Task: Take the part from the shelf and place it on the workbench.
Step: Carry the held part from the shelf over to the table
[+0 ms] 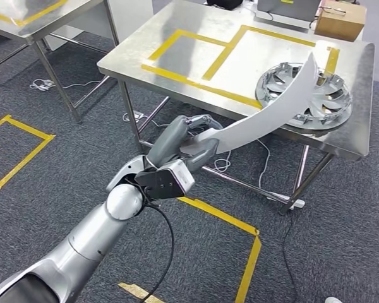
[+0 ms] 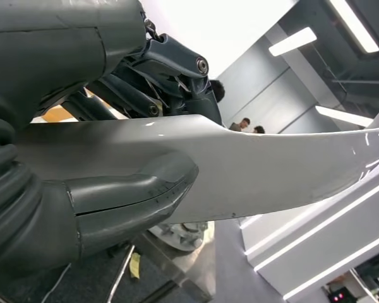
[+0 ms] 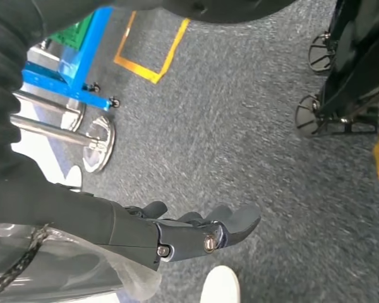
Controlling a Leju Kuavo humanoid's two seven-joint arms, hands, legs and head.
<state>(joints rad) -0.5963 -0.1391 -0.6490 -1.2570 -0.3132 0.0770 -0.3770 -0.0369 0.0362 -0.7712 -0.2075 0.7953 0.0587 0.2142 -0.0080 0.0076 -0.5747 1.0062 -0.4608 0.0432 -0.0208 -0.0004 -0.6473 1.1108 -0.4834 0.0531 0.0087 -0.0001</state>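
My left hand (image 1: 192,142) grips a long, curved white panel (image 1: 268,113) by its near end, thumb under it and fingers over it. The panel reaches up to the right, and its far tip hangs over the steel workbench (image 1: 216,38) above a silver wheel cover (image 1: 321,101). In the left wrist view the white panel (image 2: 254,164) runs across the picture with the grey thumb (image 2: 130,202) pressed against it. The right hand (image 3: 192,230) hangs over grey carpet, fingers stretched out and holding nothing.
Yellow tape frames mark the workbench top and the carpet. A cardboard box (image 1: 340,19) sits at the bench's far edge. A second steel table (image 1: 30,19) stands at the left. Cables trail under the bench. A blue wheeled frame (image 3: 78,69) and dark castors (image 3: 321,57) are near the right hand.
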